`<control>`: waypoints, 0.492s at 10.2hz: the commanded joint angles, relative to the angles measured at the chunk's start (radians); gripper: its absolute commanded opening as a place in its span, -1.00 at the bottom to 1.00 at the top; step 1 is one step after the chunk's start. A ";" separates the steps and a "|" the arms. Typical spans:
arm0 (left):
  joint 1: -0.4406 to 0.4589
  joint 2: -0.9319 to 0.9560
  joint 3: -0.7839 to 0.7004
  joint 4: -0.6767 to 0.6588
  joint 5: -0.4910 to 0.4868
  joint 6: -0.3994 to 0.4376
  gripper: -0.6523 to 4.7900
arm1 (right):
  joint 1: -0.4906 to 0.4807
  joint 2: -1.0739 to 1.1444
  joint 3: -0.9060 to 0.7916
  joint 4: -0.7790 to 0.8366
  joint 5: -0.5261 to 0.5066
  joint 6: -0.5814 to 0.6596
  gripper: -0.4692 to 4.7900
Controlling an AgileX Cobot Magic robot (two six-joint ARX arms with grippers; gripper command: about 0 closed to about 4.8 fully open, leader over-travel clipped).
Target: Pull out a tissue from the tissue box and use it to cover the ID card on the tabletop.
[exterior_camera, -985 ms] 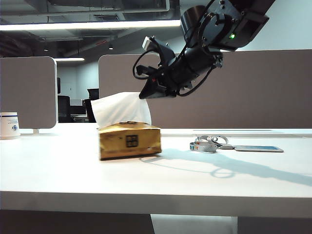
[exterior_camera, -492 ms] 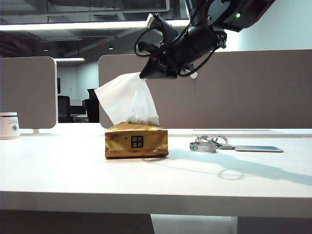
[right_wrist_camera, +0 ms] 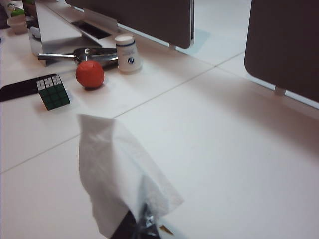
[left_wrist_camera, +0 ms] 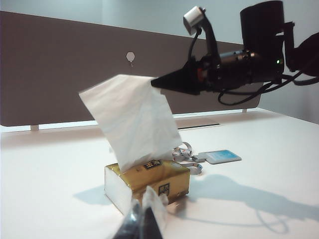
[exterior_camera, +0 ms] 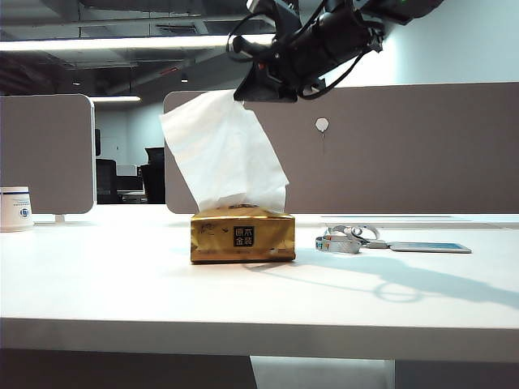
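Above the one tissue box (exterior_camera: 242, 236), the right gripper (exterior_camera: 247, 91) is clenched on one tissue (exterior_camera: 223, 154); left gripper (left_wrist_camera: 141, 225) state unclear.

Black cabled right arm (exterior_camera: 324, 40), seemingly green-lit.

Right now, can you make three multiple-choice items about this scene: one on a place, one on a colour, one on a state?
1. Where is the ID card?
A. on the tissue box
B. on the tabletop, right of the box
C. under the cup

2. What colour is the tissue box?
A. gold
B. blue
C. red

3. What does the right end effector do?
A. rests open
B. pinches the tissue
C. holds the card

Key: 1 B, card lies beside its lanyard; 2 A, shiny gold wrap; 3 B, sheet hangs from its shut tips. The left end effector holds nothing.
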 commanded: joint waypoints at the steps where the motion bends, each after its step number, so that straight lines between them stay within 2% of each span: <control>1: 0.000 0.001 0.003 0.012 0.004 -0.003 -0.78 | 0.002 -0.038 0.008 0.031 -0.005 0.003 -0.83; 4: 0.000 0.001 0.003 0.012 0.004 -0.003 -0.78 | 0.001 -0.065 0.010 0.051 0.007 0.003 -0.83; 5: 0.000 0.000 0.003 0.012 0.004 -0.003 -0.78 | 0.000 -0.079 0.010 0.051 0.054 0.003 -0.83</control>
